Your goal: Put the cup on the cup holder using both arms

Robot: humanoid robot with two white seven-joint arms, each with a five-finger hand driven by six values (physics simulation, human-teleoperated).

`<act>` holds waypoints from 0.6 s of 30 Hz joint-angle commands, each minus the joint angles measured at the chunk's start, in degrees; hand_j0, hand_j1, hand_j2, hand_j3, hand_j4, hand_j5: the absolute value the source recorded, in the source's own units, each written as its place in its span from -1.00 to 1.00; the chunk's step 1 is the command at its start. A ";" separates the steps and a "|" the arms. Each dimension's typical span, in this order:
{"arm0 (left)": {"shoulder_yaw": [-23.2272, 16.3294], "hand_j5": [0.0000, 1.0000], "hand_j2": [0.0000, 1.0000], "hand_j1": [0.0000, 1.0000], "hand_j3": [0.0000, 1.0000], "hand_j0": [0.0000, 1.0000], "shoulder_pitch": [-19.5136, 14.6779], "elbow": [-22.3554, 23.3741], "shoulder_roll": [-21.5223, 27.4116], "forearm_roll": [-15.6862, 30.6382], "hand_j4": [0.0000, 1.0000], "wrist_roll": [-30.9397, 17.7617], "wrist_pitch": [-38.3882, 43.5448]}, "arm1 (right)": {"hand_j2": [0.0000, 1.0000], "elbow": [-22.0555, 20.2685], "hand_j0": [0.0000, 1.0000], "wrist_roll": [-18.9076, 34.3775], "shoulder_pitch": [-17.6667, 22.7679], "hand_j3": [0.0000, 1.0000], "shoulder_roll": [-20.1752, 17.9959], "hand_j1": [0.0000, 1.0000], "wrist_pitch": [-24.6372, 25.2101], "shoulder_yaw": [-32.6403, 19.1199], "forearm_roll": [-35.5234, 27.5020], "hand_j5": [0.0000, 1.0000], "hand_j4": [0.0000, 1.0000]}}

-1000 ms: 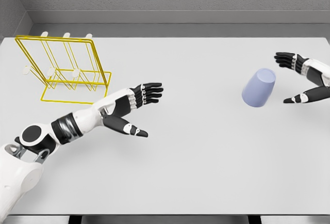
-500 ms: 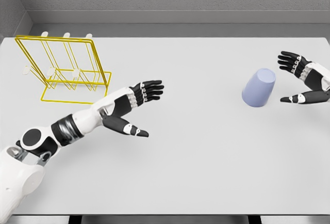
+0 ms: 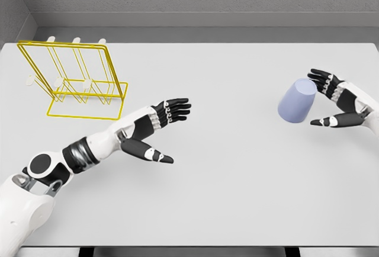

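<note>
A pale lavender cup stands upside down on the white table, at the right. My right hand hovers just right of it, fingers spread open around its side, apparently a small gap away. The yellow wire cup holder with white-tipped pegs stands at the far left. My left hand stretches out over the middle-left of the table, fingers extended and thumb down, holding nothing, well clear of both cup and holder.
A grey wall runs behind the table's far edge. The table's front edge lies near the bottom of the view.
My right hand has moved left toward the cup, closing most of the gap. The left hand drifted slightly back and right. The cup has not moved.
</note>
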 commanded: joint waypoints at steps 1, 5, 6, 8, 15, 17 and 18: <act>0.05 1.00 1.00 1.00 1.00 1.00 0.00 -0.04 -0.07 0.32 1.00 0.00 0.03 | 1.00 -0.43 1.00 0.06 0.00 1.00 0.78 1.00 0.04 0.00 -0.03 1.00 1.00; 0.05 1.00 1.00 1.00 1.00 1.00 0.09 -0.04 -0.07 0.23 1.00 0.00 0.03 | 1.00 -0.43 1.00 0.06 -0.08 1.00 1.48 1.00 0.04 0.00 -0.03 1.00 1.00; 0.05 1.00 1.00 1.00 1.00 1.00 0.09 -0.04 -0.07 0.32 1.00 0.00 0.03 | 1.00 -0.43 1.00 0.06 -0.08 1.00 1.57 1.00 0.04 0.00 -0.03 1.00 1.00; 0.05 1.00 1.00 1.00 1.00 1.00 0.18 -0.04 0.01 0.23 1.00 0.00 0.03 | 1.00 -0.35 1.00 0.06 -0.08 1.00 1.57 1.00 0.04 0.00 -0.03 1.00 1.00; 0.05 1.00 1.00 1.00 1.00 1.00 0.18 -0.04 -0.07 0.23 1.00 0.00 0.03 | 1.00 0.36 1.00 0.06 -0.35 1.00 1.31 1.00 0.04 -0.26 -0.12 1.00 1.00; 0.05 1.00 1.00 1.00 1.00 1.00 0.18 -0.04 -0.07 0.23 1.00 0.00 0.03 | 1.00 0.45 1.00 0.06 -0.35 1.00 1.13 1.00 0.04 -0.44 -0.12 1.00 1.00; 0.05 1.00 1.00 1.00 1.00 1.00 0.18 -0.04 -0.07 0.23 1.00 0.00 0.03 | 1.00 0.53 1.00 0.06 -0.44 1.00 1.04 1.00 0.04 -0.44 -0.12 1.00 1.00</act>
